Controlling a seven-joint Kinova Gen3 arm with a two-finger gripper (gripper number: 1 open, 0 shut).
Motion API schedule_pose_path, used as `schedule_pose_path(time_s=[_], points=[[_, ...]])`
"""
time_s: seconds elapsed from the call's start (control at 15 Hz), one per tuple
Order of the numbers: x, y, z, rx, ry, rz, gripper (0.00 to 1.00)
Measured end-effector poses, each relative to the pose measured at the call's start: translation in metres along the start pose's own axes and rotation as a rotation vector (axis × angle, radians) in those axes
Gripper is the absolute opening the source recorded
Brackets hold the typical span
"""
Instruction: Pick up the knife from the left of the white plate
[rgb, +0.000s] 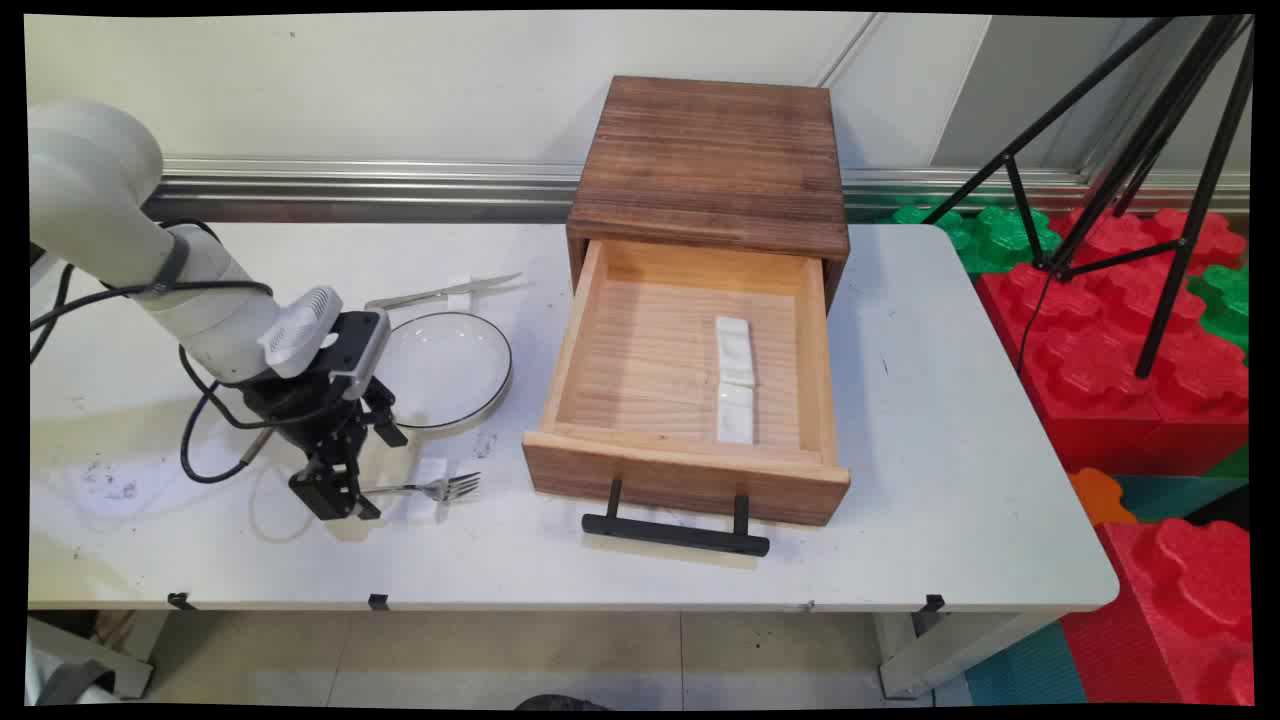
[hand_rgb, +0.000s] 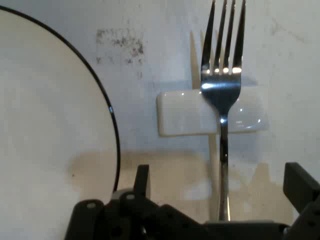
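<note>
Fork (hand_rgb: 223, 100) lies on the table (rgb: 950, 420) straight ahead of the gripper (hand_rgb: 220, 192), neck across a small white rest (hand_rgb: 187, 120), handle running back between the spread, empty fingers (hand_rgb: 142, 182) — tines pointing away along the gripper's own line — with a black-rimmed plate (hand_rgb: 45, 125) just beside.

Lower left of the frame: a fork (rgb: 425, 488) lies across a rest (rgb: 428, 503), below a plate (rgb: 447, 369). A knife (rgb: 441, 292) lies above the plate. At centre, a drawer (rgb: 690, 385) holds two rests (rgb: 736, 379).
</note>
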Motion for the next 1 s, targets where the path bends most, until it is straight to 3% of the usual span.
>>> schedule_pose_path(time_s=[0.53,1.0], points=[[0.007,0.001,-0.047,0.024,0.063,0.026,1.00],[0.017,-0.018,-0.092,0.071,0.142,0.040,1.00]])
